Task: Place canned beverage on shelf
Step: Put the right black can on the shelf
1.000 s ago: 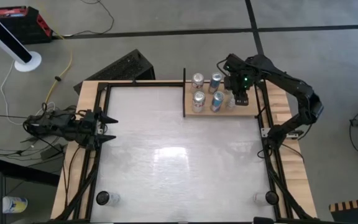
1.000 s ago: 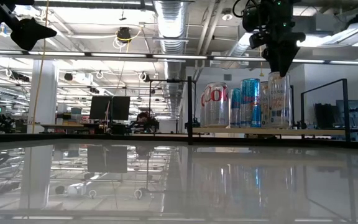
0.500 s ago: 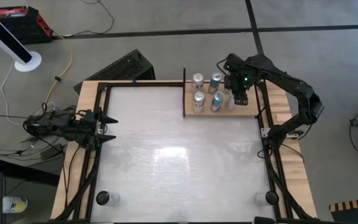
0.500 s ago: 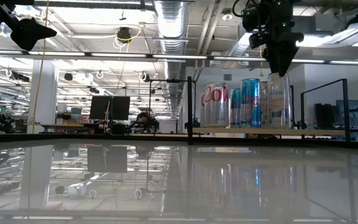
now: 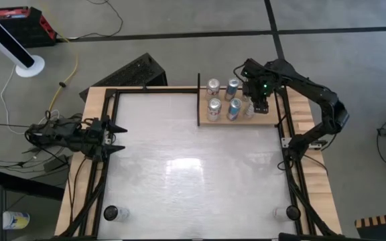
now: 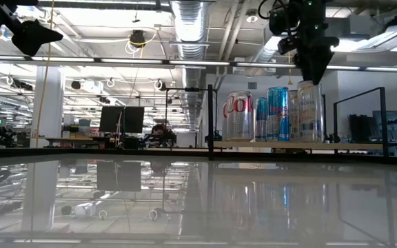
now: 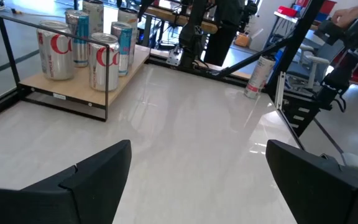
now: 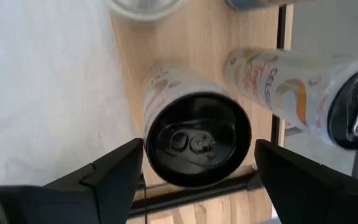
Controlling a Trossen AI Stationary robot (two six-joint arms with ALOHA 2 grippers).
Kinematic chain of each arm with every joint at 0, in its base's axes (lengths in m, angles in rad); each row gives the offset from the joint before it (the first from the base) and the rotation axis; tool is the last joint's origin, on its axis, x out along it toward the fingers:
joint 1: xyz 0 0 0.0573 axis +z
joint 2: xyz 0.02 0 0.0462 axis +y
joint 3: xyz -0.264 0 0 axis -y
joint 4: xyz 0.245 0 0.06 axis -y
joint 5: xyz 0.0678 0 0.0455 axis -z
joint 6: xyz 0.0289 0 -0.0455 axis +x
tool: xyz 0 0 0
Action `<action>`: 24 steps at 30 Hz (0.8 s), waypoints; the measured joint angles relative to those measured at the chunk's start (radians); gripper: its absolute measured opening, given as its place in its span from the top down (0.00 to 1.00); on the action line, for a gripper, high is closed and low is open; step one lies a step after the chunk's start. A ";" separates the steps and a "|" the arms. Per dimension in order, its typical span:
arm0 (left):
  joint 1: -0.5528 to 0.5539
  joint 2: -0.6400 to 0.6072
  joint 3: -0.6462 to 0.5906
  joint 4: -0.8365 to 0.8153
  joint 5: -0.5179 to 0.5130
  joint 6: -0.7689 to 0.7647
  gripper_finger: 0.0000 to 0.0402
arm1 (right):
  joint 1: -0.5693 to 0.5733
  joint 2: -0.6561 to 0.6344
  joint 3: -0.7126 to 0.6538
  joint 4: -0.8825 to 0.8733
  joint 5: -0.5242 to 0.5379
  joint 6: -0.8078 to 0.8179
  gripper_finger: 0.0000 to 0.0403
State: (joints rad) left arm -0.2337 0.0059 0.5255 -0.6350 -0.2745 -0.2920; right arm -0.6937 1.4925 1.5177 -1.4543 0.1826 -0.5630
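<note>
The shelf (image 5: 268, 118) is a wooden board with black posts at the table's far right. Several cans stand upright on it. The one nearest its right end is a white can with a black top (image 8: 197, 140), also seen in the high view (image 5: 248, 109) and the low view (image 6: 309, 114). My right gripper (image 8: 197, 163) hangs over this can, pointing down and open. Its fingers (image 8: 114, 174) stand on either side of the can's top with narrow gaps. My left gripper (image 5: 117, 138) waits open at the table's left edge, pointing level over the table.
Two silver-and-red cans (image 6: 240, 116) and two blue ones (image 6: 277, 114) fill the shelf's left part. A like white can shows by the shelf's end frame (image 8: 303, 93); whether it is real or a reflection I cannot tell. A loose can (image 5: 116, 213) stands at the table's near left corner. The white tabletop (image 5: 193, 167) lies bare in the middle.
</note>
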 joint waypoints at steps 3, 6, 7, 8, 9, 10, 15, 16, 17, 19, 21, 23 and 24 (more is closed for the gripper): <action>0.000 0.000 0.000 0.000 0.000 0.000 0.11 | 0.000 0.000 0.000 -0.023 0.007 0.014 0.18; 0.000 0.000 0.000 0.000 0.000 0.000 0.11 | 0.000 -0.001 0.000 -0.050 0.007 0.031 0.18; 0.000 0.000 0.000 0.000 0.000 0.000 0.11 | 0.000 -0.001 0.000 -0.057 0.006 0.041 0.18; 0.000 0.000 0.000 0.000 0.000 0.000 0.11 | 0.000 -0.001 0.000 -0.060 0.006 0.048 0.18; 0.000 0.000 0.000 0.000 0.000 0.000 0.11 | 0.000 -0.001 0.000 -0.061 0.006 0.054 0.18; 0.000 0.000 0.000 0.000 0.000 0.000 0.11 | 0.000 -0.001 0.000 -0.063 0.006 0.061 0.18; 0.000 0.000 0.000 0.000 -0.001 0.000 0.11 | 0.000 -0.008 0.000 -0.079 0.005 0.094 0.18; 0.000 0.000 0.000 0.000 -0.001 0.000 0.11 | 0.005 -0.013 0.000 -0.081 0.004 0.109 0.18; 0.000 0.000 0.000 0.000 -0.001 0.000 0.11 | 0.011 -0.017 0.000 -0.086 0.005 0.127 0.18; 0.000 0.000 0.000 0.000 -0.001 0.000 0.11 | 0.028 -0.031 -0.001 -0.101 0.005 0.161 0.18; 0.000 0.000 0.000 0.000 -0.001 0.000 0.11 | 0.053 -0.052 -0.001 -0.113 0.002 0.205 0.18; 0.000 0.000 0.000 0.000 -0.001 0.000 0.11 | 0.091 -0.072 -0.001 -0.119 -0.001 0.263 0.18; 0.000 0.000 0.000 0.000 -0.001 0.000 0.11 | 0.112 -0.084 -0.001 -0.119 -0.001 0.292 0.18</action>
State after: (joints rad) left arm -0.2338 0.0059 0.5258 -0.6350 -0.2752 -0.2924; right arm -0.5817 1.4087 1.5169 -1.5731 0.1814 -0.2710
